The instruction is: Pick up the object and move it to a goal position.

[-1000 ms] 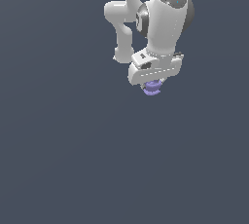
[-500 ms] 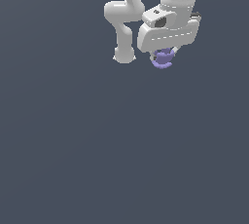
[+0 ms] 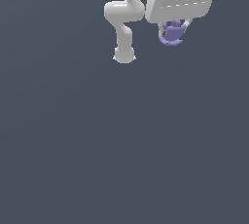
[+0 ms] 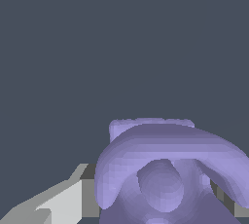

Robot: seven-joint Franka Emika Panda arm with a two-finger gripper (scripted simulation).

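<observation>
Item 1, the arm [image 3: 127, 13]: your white Franka arm stood at the upper middle of the exterior view. Its rounded base sat below, a jointed column rose from it, and the upper links ran off the top edge of the frame.

Item 2, the gripper [image 3: 172, 37]: the broad white hand body lay across the upper right of the exterior view, tilted slightly. Its underside faced down toward the dark floor [image 3: 121, 145]. The fingers were clamped on the object, one on either side of it. In the wrist view one pale grey finger [image 4: 58, 203] showed at the lower left of the frame, right up against the purple shape. The other finger was mostly hidden behind the object at the lower right.

Item 3, the object [image 3: 172, 33]: a small, matte, lavender-purple lump with knobbly lobes. It hung just under the hand body at the upper right of the exterior view, held between the fingers. It sat far above the lower half of the frame. In the wrist view it filled the lower right [image 4: 165, 169], with a wide curved flange arching over a rounded knob.

Item 4, the floor: a flat, plain slate-grey surface filled the background of both views.
</observation>
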